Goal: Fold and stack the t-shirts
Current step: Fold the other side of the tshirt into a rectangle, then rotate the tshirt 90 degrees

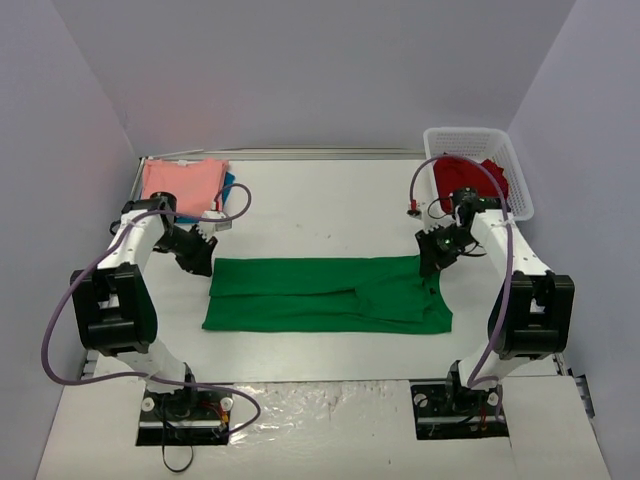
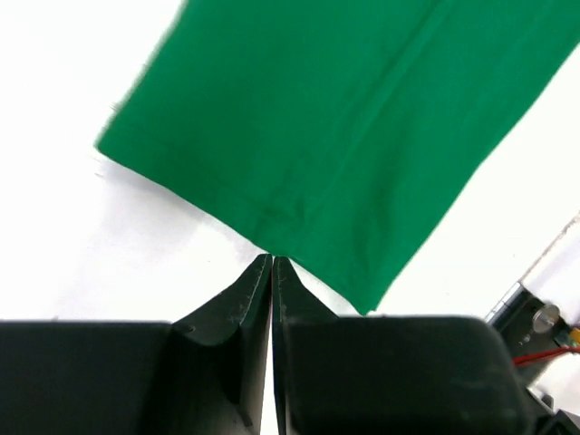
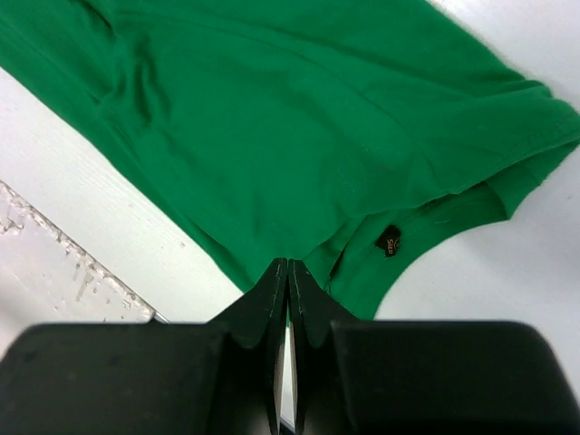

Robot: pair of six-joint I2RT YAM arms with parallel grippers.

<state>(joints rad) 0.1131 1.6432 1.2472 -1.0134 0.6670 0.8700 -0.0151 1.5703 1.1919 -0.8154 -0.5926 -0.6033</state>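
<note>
We log the green t-shirt (image 1: 325,293) as a thin, limp knit with stitched hems, folded into a long flat band on the white table (image 1: 330,200). It lies left of the white mesh basket (image 1: 522,185) and nearer the arm bases, while the salmon-pink t-shirt (image 1: 182,183) rests far to that basket's left. The left gripper (image 2: 272,263) and right gripper (image 3: 286,265) each have jaws pressed together with tips at an end hem; we cannot tell whether cloth is pinched between them. We judge it light, floppy and apt to sag, so we would take hold at the doubled hem corners, not mid-panel.
</note>
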